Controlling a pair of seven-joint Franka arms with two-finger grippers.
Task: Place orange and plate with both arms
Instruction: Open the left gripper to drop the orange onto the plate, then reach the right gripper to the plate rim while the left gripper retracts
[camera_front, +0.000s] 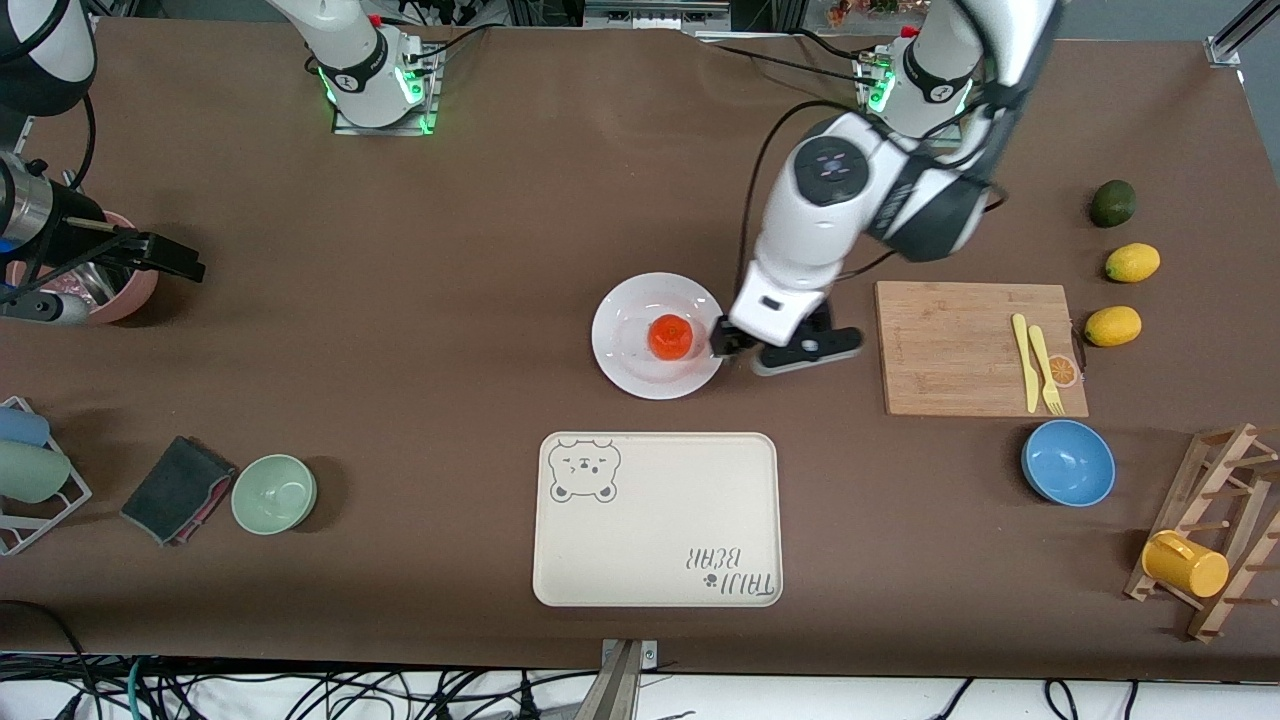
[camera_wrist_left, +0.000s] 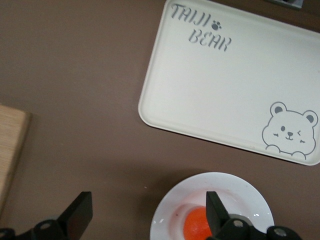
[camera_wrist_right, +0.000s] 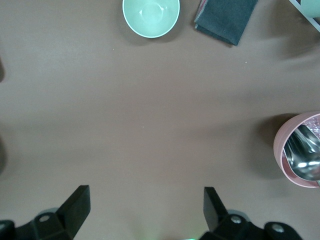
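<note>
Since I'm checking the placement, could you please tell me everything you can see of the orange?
The orange is small, round, slightly flattened, bright red-orange and glossy, with a darker dimple on top. It sits whole near the middle of the white plate, which lies farther from the front camera than the bear tray. The left gripper, open, hangs at the plate's rim beside it without gripping it.

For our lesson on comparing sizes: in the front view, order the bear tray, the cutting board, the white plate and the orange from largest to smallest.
1. Bear tray
2. Cutting board
3. Plate
4. Orange, lying on the plate
</note>
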